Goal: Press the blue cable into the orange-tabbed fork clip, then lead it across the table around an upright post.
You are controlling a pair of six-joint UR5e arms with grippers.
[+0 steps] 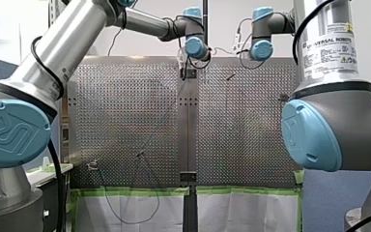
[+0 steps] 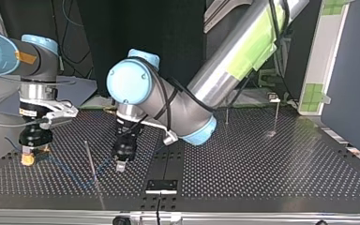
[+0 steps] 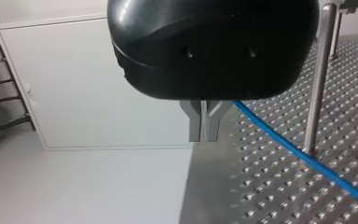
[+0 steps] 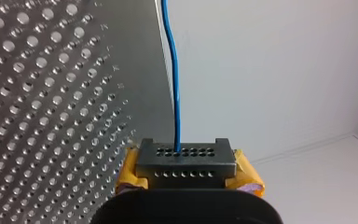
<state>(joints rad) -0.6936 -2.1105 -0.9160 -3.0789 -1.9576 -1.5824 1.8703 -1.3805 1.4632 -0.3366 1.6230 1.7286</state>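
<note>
Perforated table (image 2: 262, 159), dark backdrop. At the top view's lower left my right gripper (image 2: 30, 154) was clenched on the blue cable (image 4: 171, 70); couldn't tell if it sat in the fork clip. My left gripper (image 3: 204, 137) was pinched together, seemingly empty, cable beside it at a post (image 3: 318, 79). Judged: routing mostly left.

**Tally on the tabletop**

One tabletop (image 1: 125, 111) of two perforated panels. Two arms: my left arm (image 2: 243, 51) and my right arm (image 2: 9, 54). Two grippers: left gripper (image 2: 121, 166), right gripper (image 2: 27, 159). One blue cable (image 3: 279, 140). Three thin posts: near post (image 2: 90, 159), middle post (image 2: 226, 115), far post (image 2: 277, 115).
</note>
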